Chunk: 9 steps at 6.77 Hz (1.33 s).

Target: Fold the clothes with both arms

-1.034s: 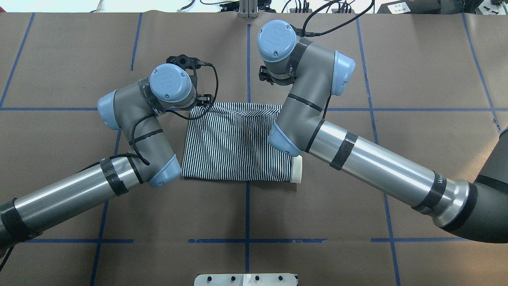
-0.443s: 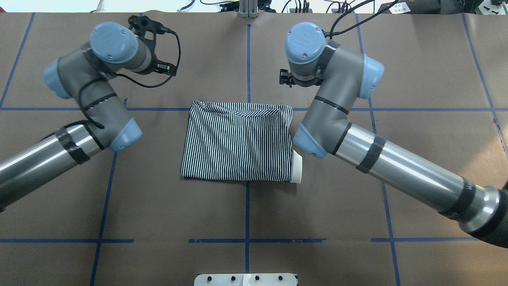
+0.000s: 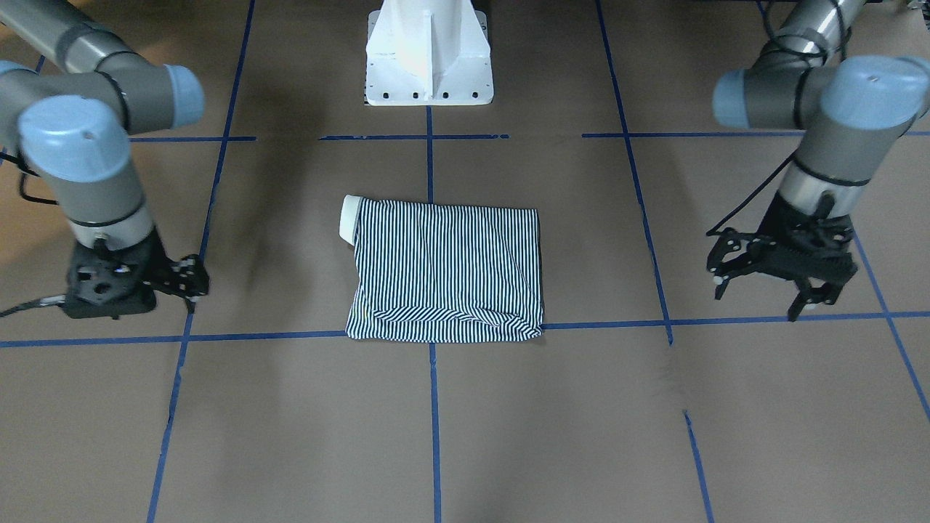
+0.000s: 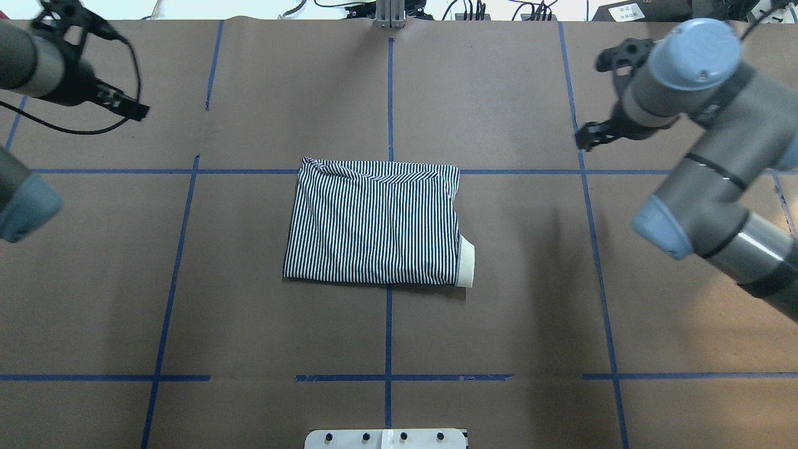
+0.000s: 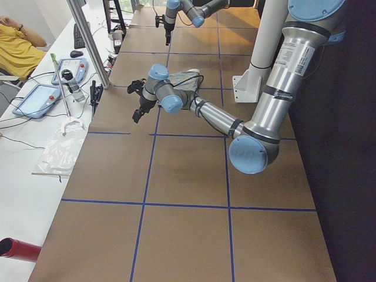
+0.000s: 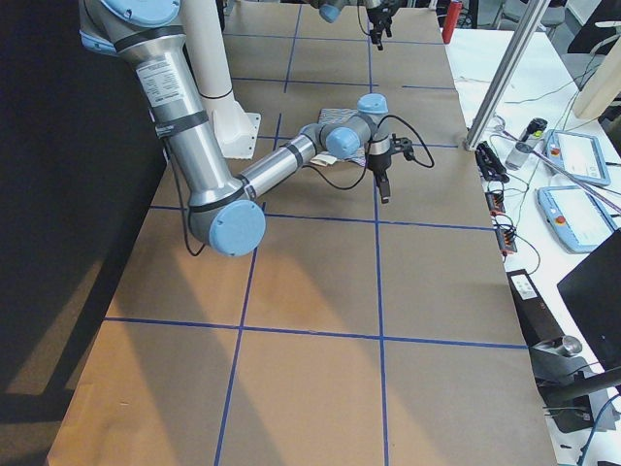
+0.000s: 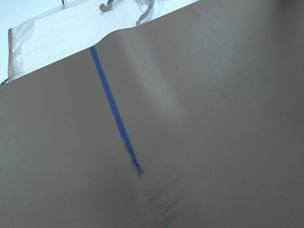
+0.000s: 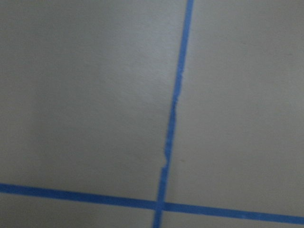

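Seemingly finished — the polo shirt (image 4: pixel 374 224) lies folded in a compact rectangle on the desk (image 4: pixel 499 324), left arm (image 3: pixel 828 138) and right arm (image 4: pixel 717 143) hang well aside, jaws spread and empty

The table (image 4: pixel 499 324) was covered in brown paper, marked into large squares by blue tape lines (image 4: pixel 388 93). Near its middle the striped polo shirt (image 4: pixel 374 224) lay flat, folded into a compact rectangle. Its cream collar (image 4: pixel 466 265) poked out at one corner on the robot's side. The white pedestal base (image 3: pixel 429 51) stood on the table, well apart from the shirt.
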### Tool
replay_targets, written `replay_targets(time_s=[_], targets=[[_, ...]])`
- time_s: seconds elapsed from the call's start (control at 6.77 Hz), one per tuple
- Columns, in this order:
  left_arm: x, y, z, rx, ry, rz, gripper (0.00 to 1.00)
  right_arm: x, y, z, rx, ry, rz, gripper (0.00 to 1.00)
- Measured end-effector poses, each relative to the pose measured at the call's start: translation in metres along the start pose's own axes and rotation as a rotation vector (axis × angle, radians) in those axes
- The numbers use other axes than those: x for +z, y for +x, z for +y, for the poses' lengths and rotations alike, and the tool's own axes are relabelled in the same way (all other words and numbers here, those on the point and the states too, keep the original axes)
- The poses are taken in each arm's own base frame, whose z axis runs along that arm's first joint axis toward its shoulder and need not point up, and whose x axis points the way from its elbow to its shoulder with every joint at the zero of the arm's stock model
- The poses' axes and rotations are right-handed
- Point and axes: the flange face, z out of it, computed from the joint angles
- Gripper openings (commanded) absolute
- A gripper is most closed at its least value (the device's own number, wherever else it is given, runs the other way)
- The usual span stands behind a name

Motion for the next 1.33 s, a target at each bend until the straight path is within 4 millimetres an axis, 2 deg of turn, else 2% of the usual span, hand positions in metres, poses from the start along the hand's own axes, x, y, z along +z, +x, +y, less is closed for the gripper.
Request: replay_targets(time_s=[0.15, 0.3, 0.44, 0.59, 0.74, 0.89, 1.03, 1.33], targets=[[-0.028, -0.046, 0.031, 0.045, -0.016, 0.003, 1.0, -0.006, 0.078, 0.028, -0.053, -0.036, 0.002, 1.0], [-0.046, -0.086, 0.061, 0.054, -0.041, 0.004, 1.0, -0.009, 0.157, 0.059, -0.099, -0.083, -0.014, 1.0], [-0.049, -0.12, 0.096, 0.023, -0.086, -0.008, 1.0, -0.009, 0.228, 0.101, -0.108, -0.133, -0.035, 1.0], [-0.051, -0.165, 0.133, -0.053, -0.126, -0.042, 1.0, -0.003, 0.279, 0.147, -0.069, -0.182, -0.043, 1.0], [-0.064, -0.212, 0.164, -0.141, -0.138, -0.068, 1.0, 0.004, 0.313, 0.185, -0.014, -0.226, -0.05, 1.0], [-0.07, -0.24, 0.191, -0.195, -0.172, -0.05, 1.0, 0.012, 0.341, 0.214, 0.061, -0.257, -0.085, 1.0], [-0.065, -0.255, 0.216, -0.243, -0.249, -0.011, 1.0, 0.015, 0.361, 0.231, 0.131, -0.267, -0.148, 1.0], [-0.061, -0.261, 0.247, -0.358, -0.396, 0.033, 1.0, 0.017, 0.374, 0.242, 0.189, -0.269, -0.21, 1.0]])
